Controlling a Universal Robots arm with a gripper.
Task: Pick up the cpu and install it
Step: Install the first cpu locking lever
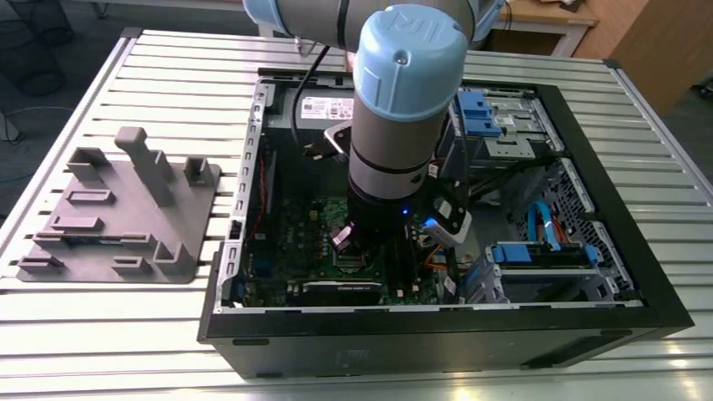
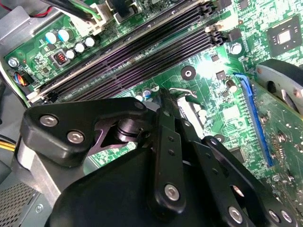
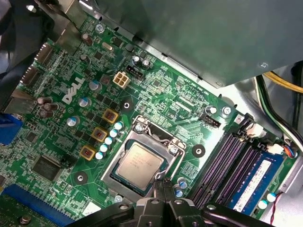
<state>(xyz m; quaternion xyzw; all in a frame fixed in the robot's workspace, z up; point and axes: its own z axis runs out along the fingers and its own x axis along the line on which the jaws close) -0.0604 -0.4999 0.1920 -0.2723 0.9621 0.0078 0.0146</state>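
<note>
While the arm (image 1: 396, 117) stands nearly vertical over the open computer case (image 1: 624, 276), its wrist points straight down and the hand (image 3: 163, 189) hangs low above the green motherboard (image 3: 61, 137). In the first wrist view the two fingertips (image 3: 167, 187) meet in a narrow point, so the hand is clenched with nothing seen between the tips. The cpu (image 3: 138, 164) lies flat inside the metal-framed socket (image 3: 142, 163), just beyond the fingertips and close beneath them; whether the tips touch its near edge cannot be told. Dark memory slots (image 3: 227, 163) run beside the socket, off to one side of the hand, with a blue memory stick (image 3: 251, 182) further out. In the second wrist view the hand's black linkage (image 2: 165, 156) converges over the socket's lever wire (image 2: 182, 92). Well away from the hand, on the slatted tabletop (image 1: 112, 334) at the exterior view's left, sits a grey parts fixture (image 1: 123, 209).
</note>
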